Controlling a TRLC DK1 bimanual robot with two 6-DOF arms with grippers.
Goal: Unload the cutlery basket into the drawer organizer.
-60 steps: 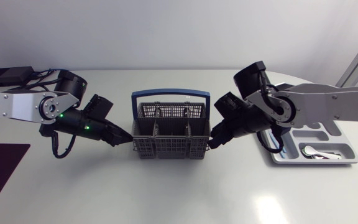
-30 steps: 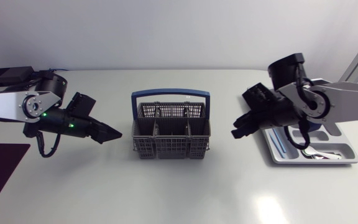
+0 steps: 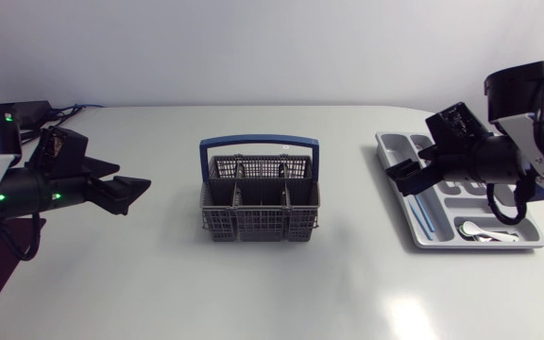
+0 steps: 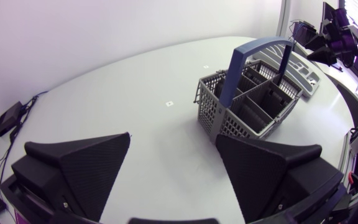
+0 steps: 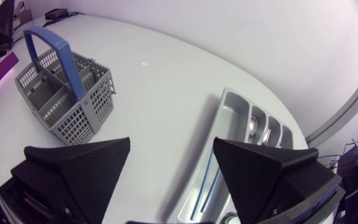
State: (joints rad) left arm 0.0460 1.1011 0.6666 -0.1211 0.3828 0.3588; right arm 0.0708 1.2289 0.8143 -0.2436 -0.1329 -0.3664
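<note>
Grey mesh basket [image 3: 259, 206], blue handle [image 3: 259, 143]; silver-grey organizer [image 3: 399, 151]; white table [image 3: 253, 283]

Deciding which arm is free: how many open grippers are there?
2: the left gripper, left of the basket; the right gripper, over the organizer's edge nearest the basket. Both empty.

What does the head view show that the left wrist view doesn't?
Only the head view: silver cutlery and a thin blue piece lying in the drawer organizer. Only the left wrist view: the left gripper close up, showing the textured inner faces of its open jaws. Both: the cutlery basket, standing apart from that gripper, with the organizer beyond it.
</note>
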